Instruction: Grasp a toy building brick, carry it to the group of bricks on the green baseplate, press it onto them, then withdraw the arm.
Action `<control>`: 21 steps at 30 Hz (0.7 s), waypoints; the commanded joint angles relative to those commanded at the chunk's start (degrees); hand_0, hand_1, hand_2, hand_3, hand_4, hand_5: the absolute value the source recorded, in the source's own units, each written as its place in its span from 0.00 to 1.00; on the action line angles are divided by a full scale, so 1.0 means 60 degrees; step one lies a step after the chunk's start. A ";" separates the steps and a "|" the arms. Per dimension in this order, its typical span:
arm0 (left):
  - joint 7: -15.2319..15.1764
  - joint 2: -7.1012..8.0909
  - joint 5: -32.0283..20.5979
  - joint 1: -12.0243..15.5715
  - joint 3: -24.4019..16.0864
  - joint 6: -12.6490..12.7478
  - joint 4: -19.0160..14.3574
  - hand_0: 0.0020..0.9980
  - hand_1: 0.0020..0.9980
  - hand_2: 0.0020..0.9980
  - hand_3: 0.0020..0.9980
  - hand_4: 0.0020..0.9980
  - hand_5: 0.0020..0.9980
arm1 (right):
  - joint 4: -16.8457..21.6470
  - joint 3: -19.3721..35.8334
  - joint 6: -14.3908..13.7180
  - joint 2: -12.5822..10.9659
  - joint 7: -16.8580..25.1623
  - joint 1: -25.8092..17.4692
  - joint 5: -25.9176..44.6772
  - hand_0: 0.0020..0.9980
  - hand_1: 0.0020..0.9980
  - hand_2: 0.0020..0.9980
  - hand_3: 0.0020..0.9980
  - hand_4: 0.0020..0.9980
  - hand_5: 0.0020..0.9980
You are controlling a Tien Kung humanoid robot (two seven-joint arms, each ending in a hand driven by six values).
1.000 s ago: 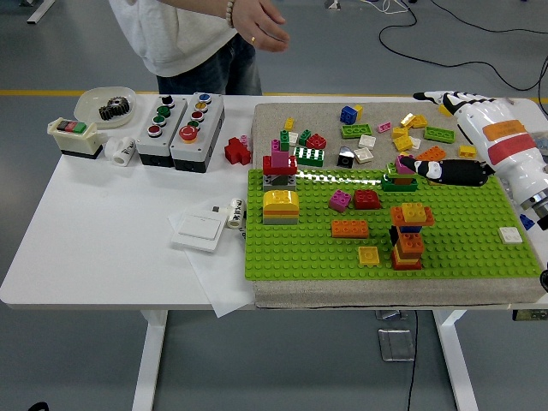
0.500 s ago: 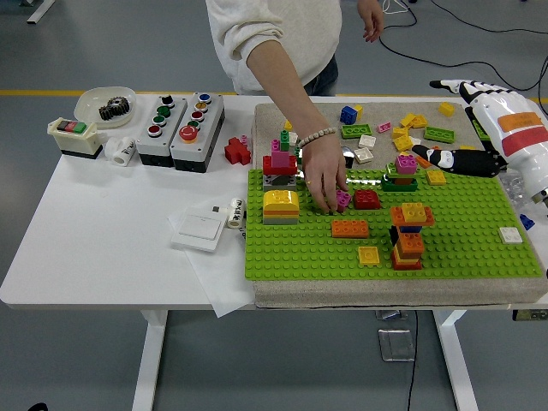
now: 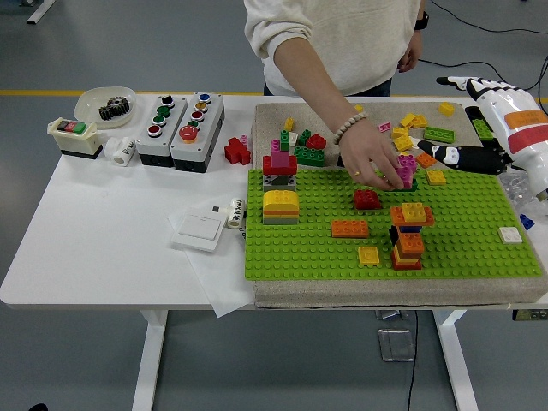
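Observation:
The green baseplate (image 3: pixel 462 248) lies on a grey mat. On it stand a tall stack of yellow, orange, blue and red bricks (image 3: pixel 408 233), a red brick (image 3: pixel 366 199), an orange brick (image 3: pixel 349 229) and a yellow brick (image 3: pixel 369 255). A person's hand (image 3: pixel 372 163) reaches over the plate's back edge and holds a pink brick (image 3: pixel 405 174) by a green brick there. My right hand (image 3: pixel 452 155) hovers to the right of it, fingers stretched out, holding nothing.
Loose bricks (image 3: pixel 411 128) lie scattered on the mat behind the plate. A yellow-and-grey stack (image 3: pixel 280 206) and a red-and-pink stack (image 3: pixel 279 164) stand at the plate's left. Button boxes (image 3: pixel 180 120), a white switch plate (image 3: pixel 199 229) and a bowl (image 3: pixel 103 104) sit on the table's left.
The person's hand lifted the pink brick from mid-plate and carried it right to the plate's back edge. My right hand drew back to the right.

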 joint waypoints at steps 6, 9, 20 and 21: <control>0.0009 0.0000 -0.0019 -0.0008 0.0001 0.0027 0.0001 0.55 0.61 0.68 0.61 0.64 0.74 | -0.0060 0.0169 -0.0036 0.0003 -0.0033 -0.0013 0.0048 0.76 0.75 0.81 0.84 0.91 0.60; 0.0006 0.0004 -0.0009 -0.0004 0.0005 0.0018 -0.0004 0.55 0.61 0.68 0.61 0.64 0.74 | -0.0110 0.0206 -0.0060 -0.0002 -0.0043 -0.0038 0.0056 0.76 0.75 0.81 0.84 0.91 0.60; -0.0003 0.0002 -0.0226 -0.0065 0.0153 0.0097 -0.0009 0.55 0.61 0.68 0.61 0.64 0.74 | -0.0692 0.0505 0.0284 -0.0193 -0.0106 0.0063 0.0031 0.75 0.75 0.81 0.84 0.90 0.59; -0.0007 0.0006 -0.0262 -0.0077 0.0176 0.0103 -0.0012 0.55 0.61 0.68 0.61 0.64 0.74 | -0.0917 0.0580 0.0401 -0.0263 -0.0116 0.0124 0.0066 0.75 0.75 0.81 0.84 0.90 0.59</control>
